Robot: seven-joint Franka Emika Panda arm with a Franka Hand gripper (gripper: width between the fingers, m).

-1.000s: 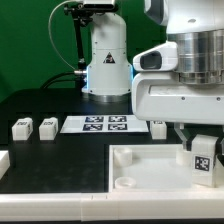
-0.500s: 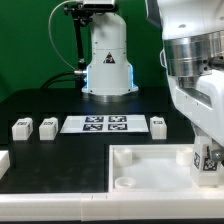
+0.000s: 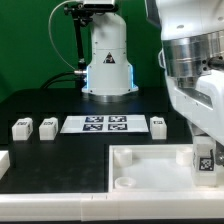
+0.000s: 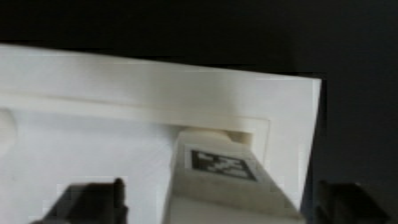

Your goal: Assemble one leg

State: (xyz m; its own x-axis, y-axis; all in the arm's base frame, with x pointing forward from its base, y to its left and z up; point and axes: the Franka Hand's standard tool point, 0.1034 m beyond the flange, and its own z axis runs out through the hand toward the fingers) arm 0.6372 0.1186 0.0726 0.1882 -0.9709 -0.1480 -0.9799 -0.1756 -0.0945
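A leg [image 3: 203, 157], a small white block with a tag, stands in the corner socket of the large white panel [image 3: 150, 165] at the exterior view's right. My gripper [image 3: 206, 168] straddles it from above. In the wrist view the leg [image 4: 222, 165] rises between my two dark fingertips [image 4: 89, 202], with a gap showing on at least one side, so the gripper [image 4: 217, 205] is open around it. Three more legs [image 3: 21, 128] [image 3: 47, 127] [image 3: 158, 125] lie in a row on the black table.
The marker board [image 3: 104, 124] lies between the loose legs. The robot's white base [image 3: 107, 60] stands behind it. A white part [image 3: 3, 160] shows at the exterior view's left edge. The arm's bulk hides the panel's far right corner.
Since 1 s ago my wrist has turned and the arm's housing has swung aside, while the leg has stayed in the corner socket. The leg has turned in its socket and my gripper has opened since 0.5 s ago.
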